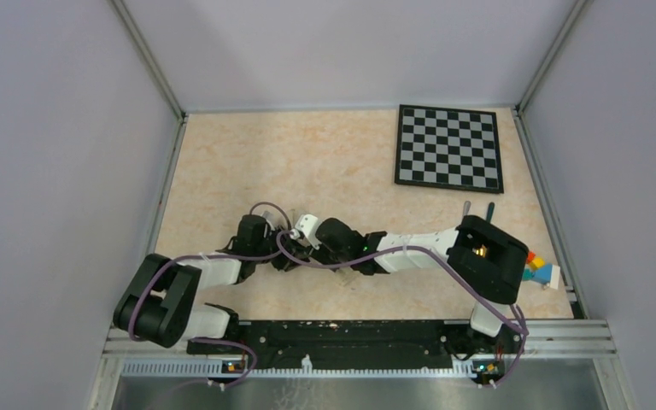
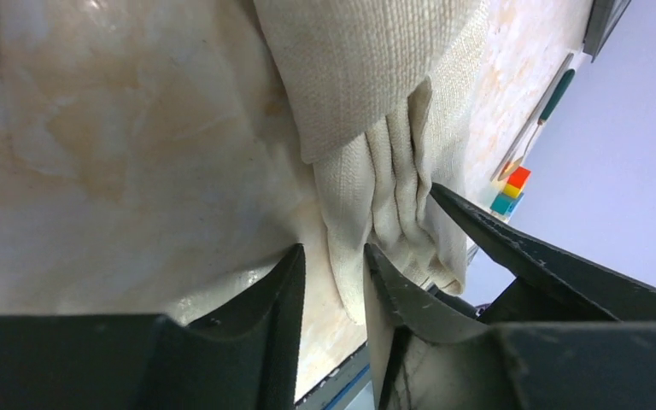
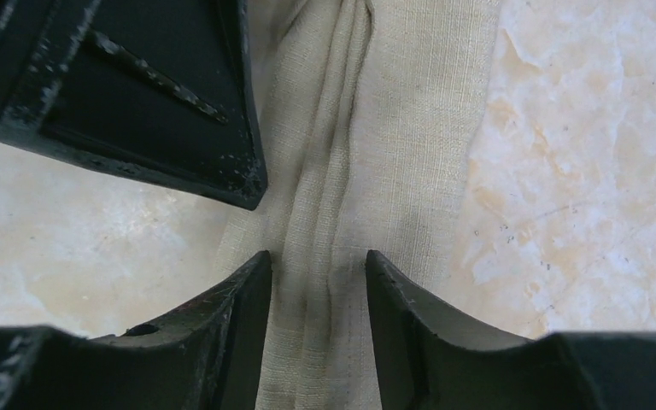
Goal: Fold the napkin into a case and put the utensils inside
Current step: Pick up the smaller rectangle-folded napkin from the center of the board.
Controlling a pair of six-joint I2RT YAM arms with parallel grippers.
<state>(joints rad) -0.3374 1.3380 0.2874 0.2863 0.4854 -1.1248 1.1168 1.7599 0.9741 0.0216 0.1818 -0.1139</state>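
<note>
The left gripper (image 2: 335,269) stands at the near edge of the napkin (image 2: 367,68), fingers partly apart. A bunched fold of the cloth lies in the gap, touching the right-hand finger and just clear of the other, so the jaws are not clamped on it. The right gripper (image 3: 318,269) is set down on the same cloth, its fingers a moderate gap apart. They straddle several lengthwise pleats, and the cloth spreads wider than the gap on both sides. The napkin lies on the table (image 2: 94,171) near its centre, gathered into a narrow, creased strip with one layer lapped over another. The two grippers work close together: the left gripper's dark body fills the upper left of the right wrist view, and a finger (image 2: 521,252) of the right gripper crosses the right side of the left wrist view, just beside the pleats. The utensils (image 1: 466,210) lie well apart to the right, and the coloured blocks (image 1: 538,270) sit near the right edge. The checkered board (image 1: 448,147) lies at the far right corner. From above, both forearms and their cables cover the napkin almost entirely. The right arm's elbow hides most of the utensils, leaving only two slim ends showing. The full outline of the cloth cannot be made out in any view.
</note>
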